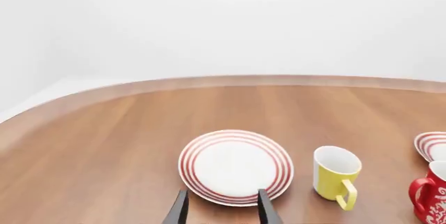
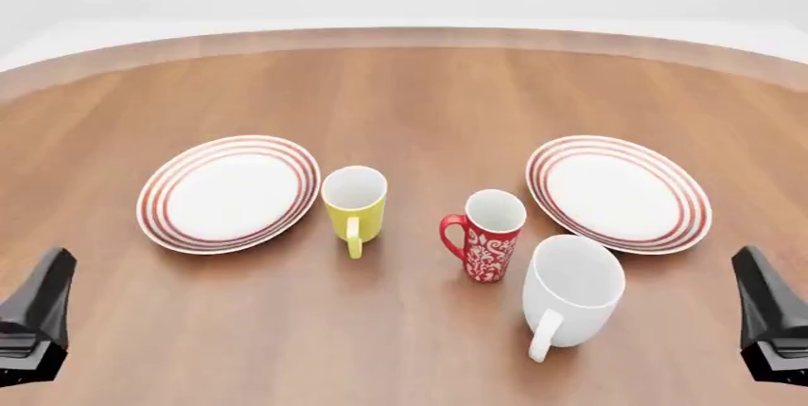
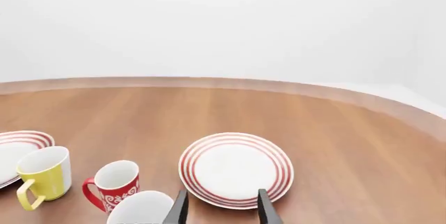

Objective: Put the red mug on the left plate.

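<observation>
- Standing nearest is the white mug, upright, nothing seen inside.
- The left gripper and right gripper are held open, nothing between the fingers.
- The red mug is seen upright between the yellow mug and the right plate, inside white.
- The left plate is shown bare, well apart from the red mug.

Left plate beyond open left tool, yellow mug beside.

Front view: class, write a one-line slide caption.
Red mug stands upright between yellow mug and white mug; left plate bare.
</observation>
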You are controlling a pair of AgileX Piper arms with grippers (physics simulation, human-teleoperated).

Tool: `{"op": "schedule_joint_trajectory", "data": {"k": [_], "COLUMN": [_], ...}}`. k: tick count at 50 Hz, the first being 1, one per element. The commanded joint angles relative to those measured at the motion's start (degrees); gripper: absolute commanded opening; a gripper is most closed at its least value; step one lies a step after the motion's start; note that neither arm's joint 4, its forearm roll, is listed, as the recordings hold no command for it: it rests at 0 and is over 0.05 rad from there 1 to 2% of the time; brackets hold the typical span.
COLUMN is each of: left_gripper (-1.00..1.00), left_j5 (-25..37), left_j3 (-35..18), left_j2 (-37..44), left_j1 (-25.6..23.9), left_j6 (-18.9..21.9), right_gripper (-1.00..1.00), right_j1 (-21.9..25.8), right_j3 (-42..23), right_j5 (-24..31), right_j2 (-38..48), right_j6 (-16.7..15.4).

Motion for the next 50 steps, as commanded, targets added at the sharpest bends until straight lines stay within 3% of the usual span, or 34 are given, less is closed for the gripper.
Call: {"op": "schedule_joint_trajectory", "data": {"k": [1,3,4,17,21,22,29,31,34,35,46,50], "left_gripper": [1.0,1.0,1.0,1.0,1.0,1.0,1.0,1.0,1.0,1.0,1.0,1.0], "left_j5": [1.19,1.5,1.68,2.43,4.64,6.78,10.02,12.44,14.09,9.7,8.89,9.18], "left_j3": [-0.1,-0.13,-0.28,-5.1,-8.51,-11.51,-16.87,-21.02,-24.08,-40.28,-46.54,-49.38], "left_j2": [-0.03,-0.04,-0.04,-0.05,-0.06,-0.04,-0.06,-0.06,-0.05,11.08,20.15,22.72], "left_j1": [1.44,1.77,2.01,1.08,1.11,1.14,-1.13,-1.37,-2.14,-7.76,-11.03,-11.14], "left_j6": [-1.03,-1.07,-1.18,0.43,-2.71,-0.42,0.82,4.22,5.68,12.39,18.14,18.18], "right_gripper": [1.0,1.0,1.0,1.0,1.0,1.0,1.0,1.0,1.0,1.0,1.0,1.0], "right_j1": [0.39,0.14,0.3,0.25,0.26,0.26,0.26,0.26,0.26,0.27,0.27,0.28], "right_j3": [-0.3,-0.23,-0.28,-0.24,-0.25,-0.25,-0.25,-0.24,-0.22,-0.22,-0.22,-0.22], "right_j5": [-0.84,0.7,-0.26,0.06,0.07,0.07,0.07,0.06,0.05,0.04,0.03,0.05], "right_j2": [-0.03,0.03,-0.02,-0.01,-0.01,-0.01,-0.01,-0.01,-0.01,-0.01,-0.02,-0.02], "right_j6": [-1.61,0.36,-0.87,-0.44,-0.43,-0.43,-0.43,-0.43,-0.43,-0.44,-0.44,-0.44]}}
